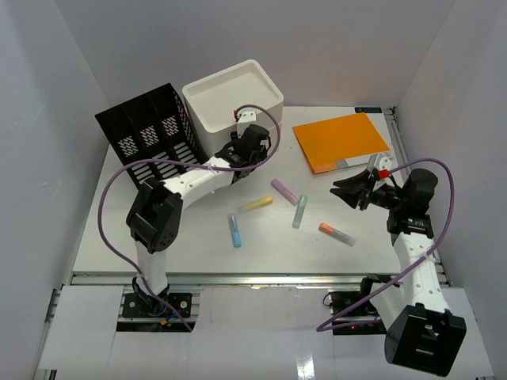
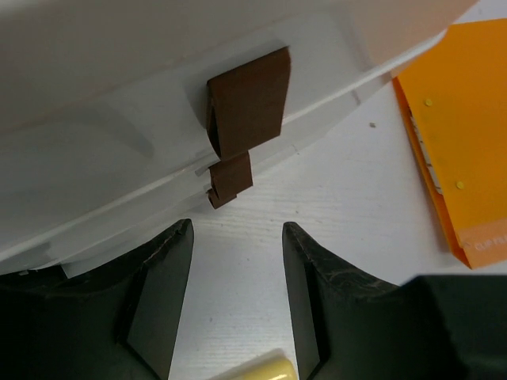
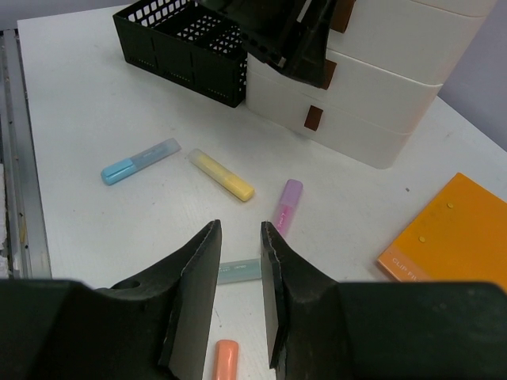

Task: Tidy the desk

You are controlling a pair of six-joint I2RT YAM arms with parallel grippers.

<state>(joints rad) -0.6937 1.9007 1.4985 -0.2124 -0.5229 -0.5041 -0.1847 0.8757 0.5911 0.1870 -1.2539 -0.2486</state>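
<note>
Desk from above: white tabletop filling the walled bay, metal rail along the near edge. At the back, black mesh organizer touching white drawer box; orange notebook back right. Loose mid-table: blue highlighter, yellow highlighter, purple highlighter, green highlighter, orange highlighter. Left gripper at the box front; right gripper over the right side, pointing left.

Left wrist: jaws parted, nothing between, facing brown drawer handles.

Right wrist: jaws narrowly apart, empty, above the green highlighter.
</note>
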